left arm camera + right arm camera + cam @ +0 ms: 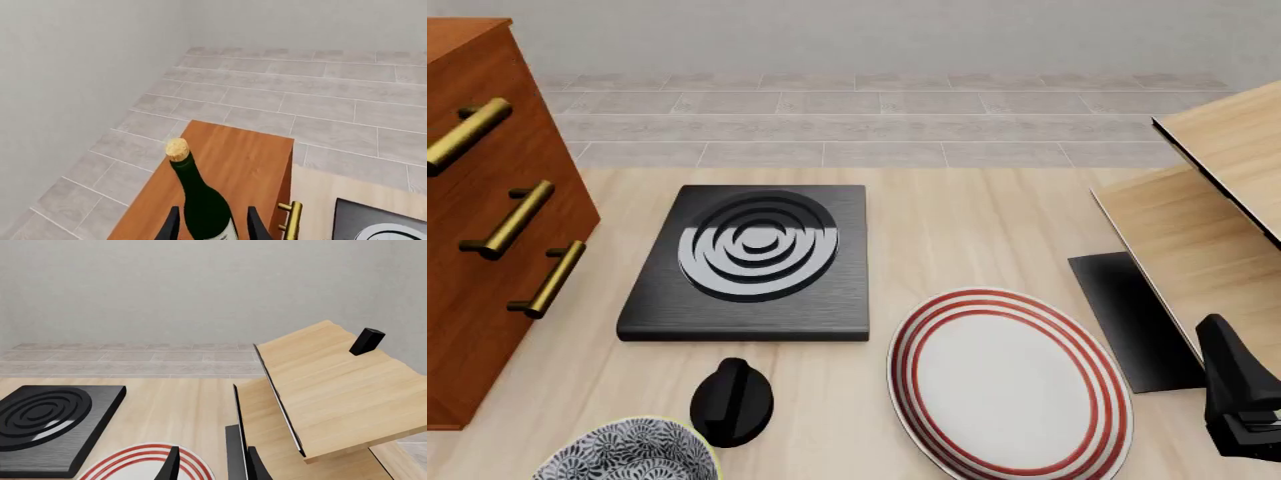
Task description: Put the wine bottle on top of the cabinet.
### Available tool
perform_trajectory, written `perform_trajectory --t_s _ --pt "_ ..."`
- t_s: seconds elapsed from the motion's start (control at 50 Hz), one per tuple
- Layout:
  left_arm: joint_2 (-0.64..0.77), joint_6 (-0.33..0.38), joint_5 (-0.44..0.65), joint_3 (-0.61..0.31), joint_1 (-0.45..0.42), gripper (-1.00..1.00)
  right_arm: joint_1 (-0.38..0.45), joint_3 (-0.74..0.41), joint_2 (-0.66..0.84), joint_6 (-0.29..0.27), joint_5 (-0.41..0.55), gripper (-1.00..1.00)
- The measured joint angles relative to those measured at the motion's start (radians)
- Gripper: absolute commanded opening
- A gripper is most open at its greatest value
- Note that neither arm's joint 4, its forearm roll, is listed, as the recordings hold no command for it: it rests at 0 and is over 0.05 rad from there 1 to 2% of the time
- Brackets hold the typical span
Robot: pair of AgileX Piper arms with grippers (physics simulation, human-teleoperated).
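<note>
In the left wrist view my left gripper (212, 212) is open around the wine bottle (203, 197), a dark green bottle with a tan cork and a white label edge. The bottle leans slightly and is over the reddish-brown top of the cabinet (233, 160); its base is out of view. The cabinet (487, 230) with brass bar handles stands at the front view's left edge. The bottle and the left gripper do not show in the front view. My right gripper (1238, 395) (212, 457) is open and empty at the front right.
A black stove plate (754, 255) lies mid-table. A red-ringed white plate (1008, 375) lies beside my right gripper. A black knob-shaped object (731, 400) and a patterned bowl (627, 455) sit at the front left. Pale wood furniture (1214, 190) stands at the right.
</note>
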Motion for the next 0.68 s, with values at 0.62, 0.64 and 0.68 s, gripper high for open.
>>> perform_trajectory --t_s 0.62,0.64,0.68 --pt "-0.207 0.029 0.052 0.055 -0.063 1.00 0.000 0.000 0.000 0.000 0.000 1.00" --pt "-0.213 0.029 0.054 0.058 -0.066 1.00 0.000 0.000 0.000 0.000 0.000 1.00" --pt "-0.226 0.030 0.057 0.063 -0.071 1.00 0.000 0.000 0.000 0.000 0.000 1.00"
